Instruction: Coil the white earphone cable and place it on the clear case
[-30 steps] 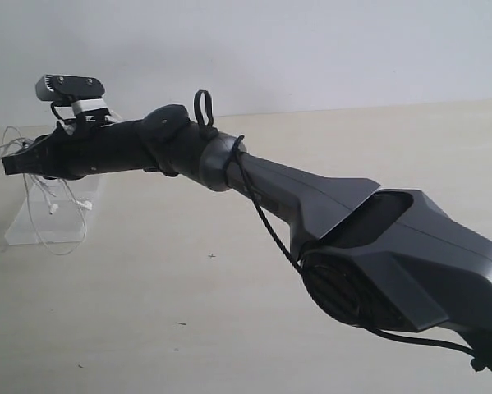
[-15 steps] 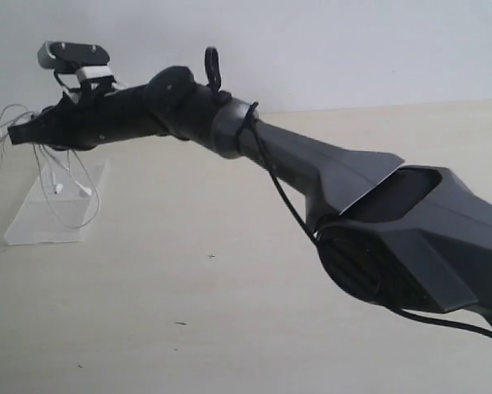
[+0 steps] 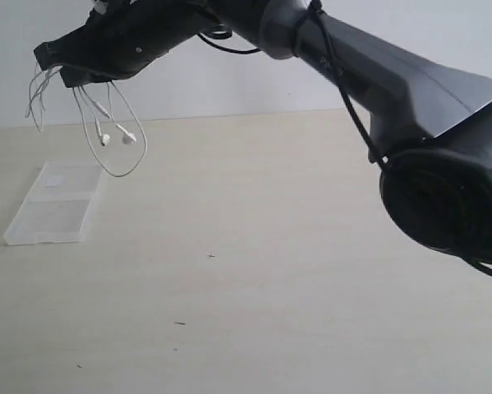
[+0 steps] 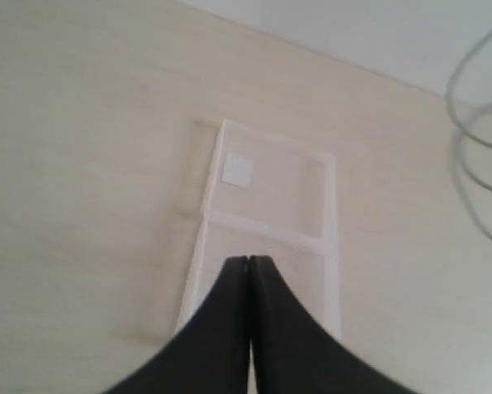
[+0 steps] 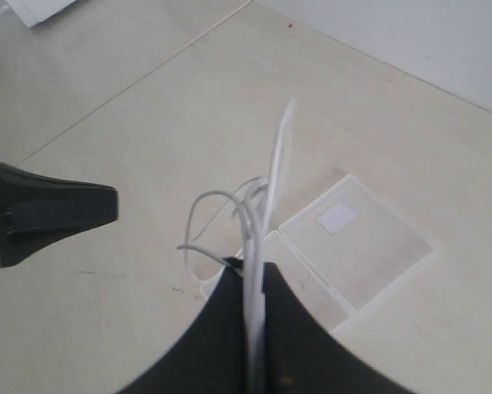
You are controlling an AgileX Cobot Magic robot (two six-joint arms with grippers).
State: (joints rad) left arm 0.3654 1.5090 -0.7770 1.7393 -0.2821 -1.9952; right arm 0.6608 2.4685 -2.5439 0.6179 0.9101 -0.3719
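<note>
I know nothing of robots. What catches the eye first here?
A big black arm reaches from the right up to the top left, its fingers pinched on a white earphone cable that dangles in loose loops, both earbuds hanging. Below it, a clear case lies flat on the pale table at the left.

Clear case lies flat on bench, toward its left side in the exterior view. White earphone cable hangs in loops from right pincer, above the case, not touching it. Left pincer is off to the side of the case, apart from the cable.
</note>
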